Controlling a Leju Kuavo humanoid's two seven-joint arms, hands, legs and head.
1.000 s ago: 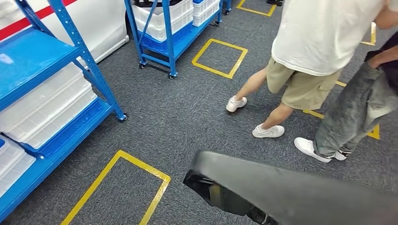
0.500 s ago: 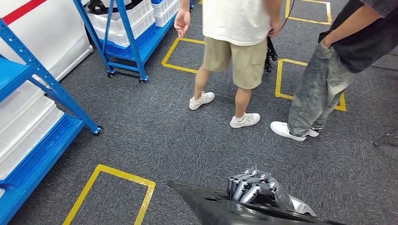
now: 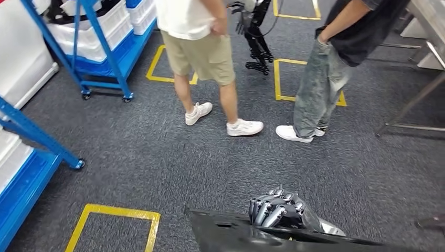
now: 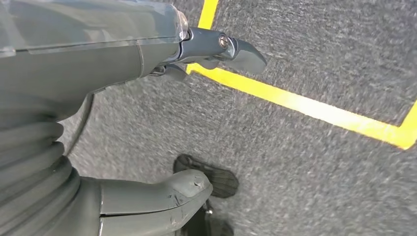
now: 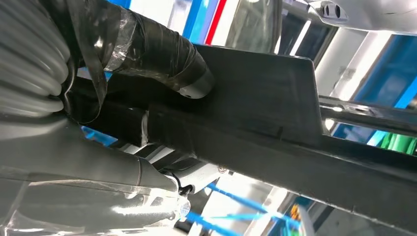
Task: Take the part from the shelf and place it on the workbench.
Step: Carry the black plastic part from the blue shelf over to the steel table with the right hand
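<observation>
**Part carried in the right hand, workbench off to the right**

Head view: the black part (image 3: pixel 236 236) was seen low in the frame, a long flat panel whose long axis ran roughly crosswise in front of the robot. The right hand (image 3: pixel 281 210) was wrapped over its upper edge, fingers curled down onto it, so the part lay directly under and against that hand, not on any surface. Grey carpet with a yellow floor marking (image 3: pixel 113 218) lay below it. A blue shelf (image 3: pixel 31 152) stood to the left, well apart. Two people were standing ahead, one in khaki shorts (image 3: pixel 202 55) and one in grey jeans (image 3: pixel 317 86). At the far right, the metal legs of what was judged to be the workbench (image 3: pixel 420 92) could be made out, well apart from the part and on the side of the holding hand.

Left wrist view: the left hand (image 4: pixel 147 98) was seen hanging over the carpet with nothing in it, thumb and fingers apart. It was judged to be taking no share in the carry.

Right wrist view: the part was seen as a dark flat bar clamped between the taped thumb (image 5: pixel 162 56) and the fingers below, its length running away from the hand. A turn toward the right was judged to be what the placing called for.
</observation>
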